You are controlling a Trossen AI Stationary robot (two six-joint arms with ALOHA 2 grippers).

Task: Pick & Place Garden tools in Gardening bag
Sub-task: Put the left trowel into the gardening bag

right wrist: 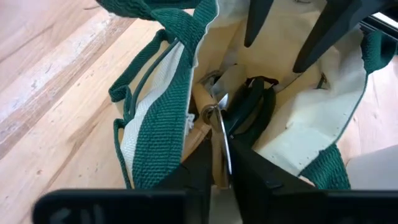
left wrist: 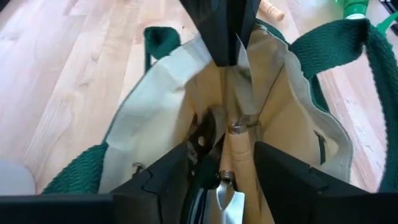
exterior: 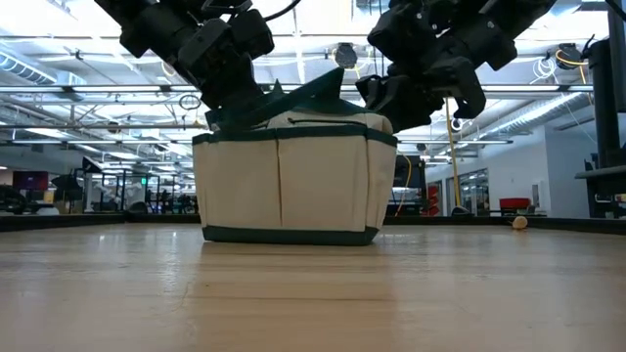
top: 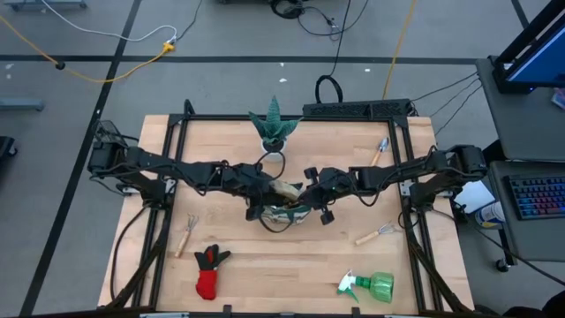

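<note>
The beige gardening bag (top: pixel 284 210) with dark green trim stands upright on its flat base at mid-table (exterior: pixel 293 176), and both grippers reach into its open mouth. Inside lie green-black pruning shears (right wrist: pixel 250 106) and a wooden-handled tool (left wrist: pixel 239 155). My left gripper (left wrist: pixel 227 183) comes from the table's left. It is open, its fingers standing on either side of the tool's handle without touching it. My right gripper (right wrist: pixel 222 174) comes from the right and is shut on that tool's metal blade. My right gripper pinches the tool's thin metal blade (right wrist: pixel 220 146) between its two fingers, just short of the ferrule. The fingers slant down into the bag from the table's right and lie along the blade. The wooden handle (right wrist: pixel 201 98) points deeper into the bag.
On the table around the bag lie a small rake (top: pixel 185 231), a red-black glove (top: pixel 209 272), a green spray bottle (top: pixel 371 285) and two more hand tools (top: pixel 378 233) (top: pixel 381 148). A spiky plant in a white pot (top: pixel 274 132) stands just behind the bag.
</note>
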